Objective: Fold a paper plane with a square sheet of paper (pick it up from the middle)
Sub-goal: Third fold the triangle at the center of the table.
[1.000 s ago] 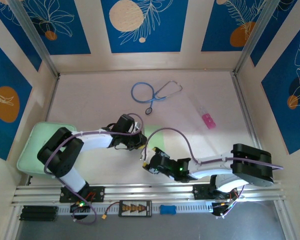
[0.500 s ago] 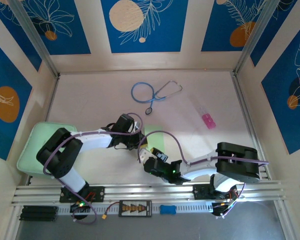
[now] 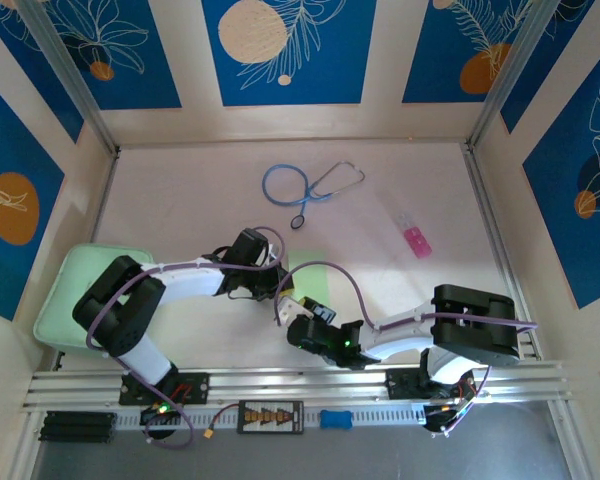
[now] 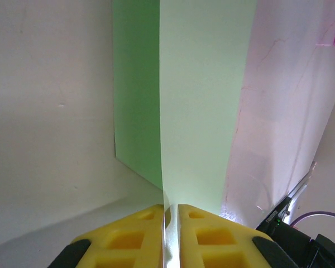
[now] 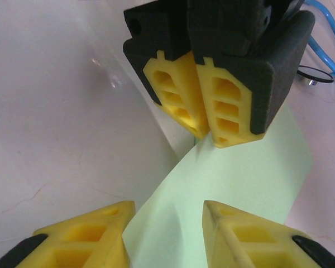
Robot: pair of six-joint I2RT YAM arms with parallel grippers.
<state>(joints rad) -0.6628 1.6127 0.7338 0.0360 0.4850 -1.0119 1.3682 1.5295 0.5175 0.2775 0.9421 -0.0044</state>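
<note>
Tabletop (image 3: 180,200): one green sheet (image 4: 204,95), one stethoscope (image 3: 309,190)

You are looking at a pale, off-white table (image 3: 180,190) boxed in on three sides. Behind the table, the back wall (image 3: 280,50) has deep blue panels with white leaf outlines and a cream disc, split by cream strips. Left of the table, the left wall (image 3: 15,200) repeats the blue with an orange disc, and the right wall (image 3: 580,190) does likewise. Aluminium posts (image 3: 65,75) rise from the table's far corners, and aluminium rails (image 3: 310,380) run along its near edge. The light is soft and even.
</note>
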